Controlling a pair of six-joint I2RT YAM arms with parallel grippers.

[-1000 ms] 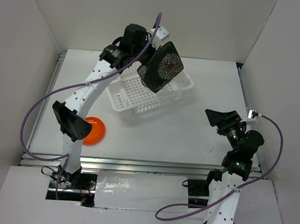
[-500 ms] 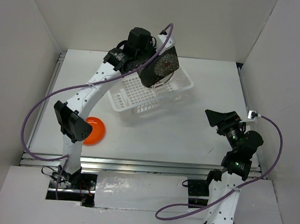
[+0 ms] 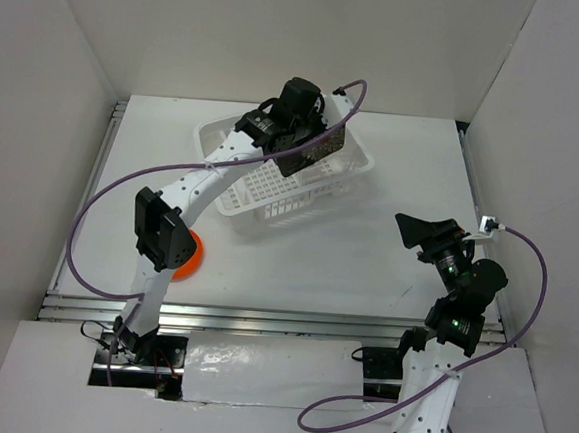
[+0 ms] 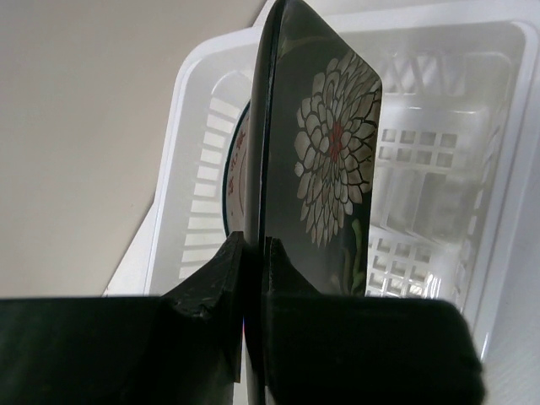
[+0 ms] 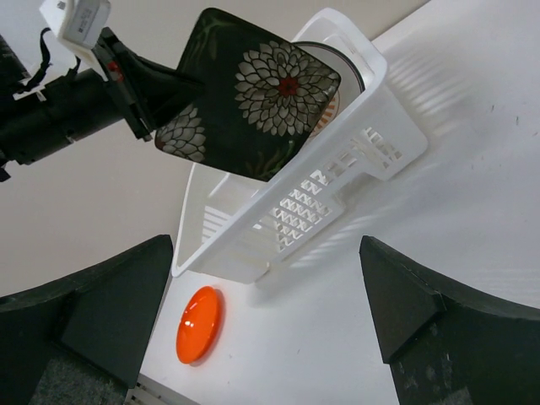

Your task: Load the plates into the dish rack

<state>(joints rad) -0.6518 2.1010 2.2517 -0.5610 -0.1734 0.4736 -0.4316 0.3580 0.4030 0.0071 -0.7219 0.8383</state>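
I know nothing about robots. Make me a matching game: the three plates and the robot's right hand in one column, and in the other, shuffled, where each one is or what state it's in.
Things:
1. dark square plate
2. small orange plate
3. white sunburst plate
4. right hand

Places or states:
A. open, holding nothing
B. standing on edge inside the dish rack
C. gripped by the left hand, over the rack
D. lying flat on the table

Pairs: 1-C, 2-D, 3-B, 4-A

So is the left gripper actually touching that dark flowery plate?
Touching. The left wrist view shows the left gripper clamped on the dark square plate, a finger against each face, no gap visible.
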